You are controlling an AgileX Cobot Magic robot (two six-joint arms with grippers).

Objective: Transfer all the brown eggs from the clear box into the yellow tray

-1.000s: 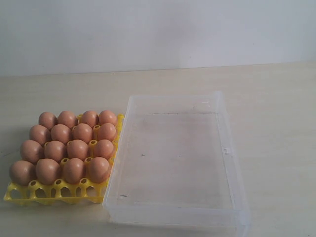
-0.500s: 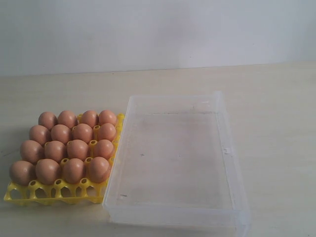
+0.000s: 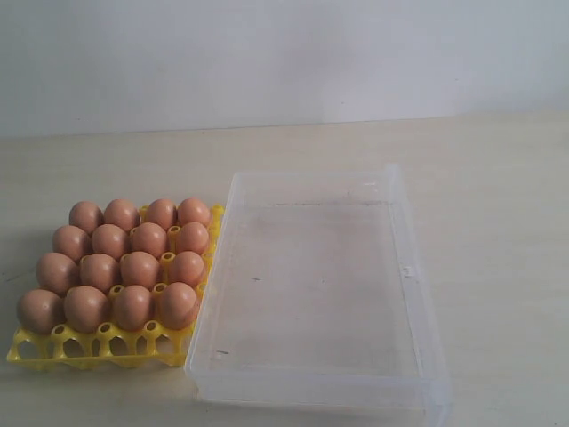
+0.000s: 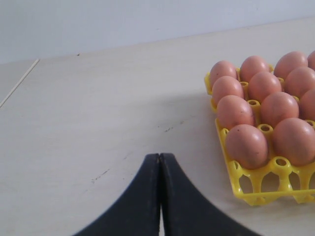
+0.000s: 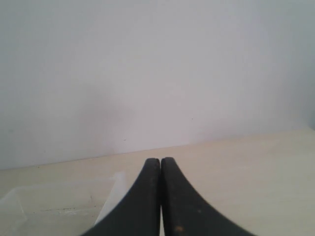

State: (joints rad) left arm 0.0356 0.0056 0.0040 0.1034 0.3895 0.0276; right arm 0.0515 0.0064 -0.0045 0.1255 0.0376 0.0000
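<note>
- Sixteen brown eggs (image 3: 120,262) sit four by four in the yellow tray (image 3: 98,347), in the lower left of the exterior view. Each stands on end in its cup, long axis up.
- A row of gaps in the side wall shows along the tray's near edge, at the bottom of the frame.
- The clear box (image 3: 311,391) fills the lower middle and right, just beside the tray's right edge. Its long axis runs from the bottom of the frame up toward the wall (image 3: 267,53), and there is not an egg in it.
- Neither arm shows in the exterior view; only the wrist cameras catch the fingers.
- The left gripper (image 4: 160,162) has its dark fingers pressed flat together, holding nothing. It points over bare table (image 4: 88,123), with the eggs (image 4: 246,145) and the tray (image 4: 256,194) off to one side.
- The right gripper (image 5: 160,164) is likewise pressed together and empty, aimed level at the wall with a corner of the box (image 5: 59,196) below it.
- Against the frames from a second ago, nothing has shifted: eggs, tray and box lie just as they were.
</note>
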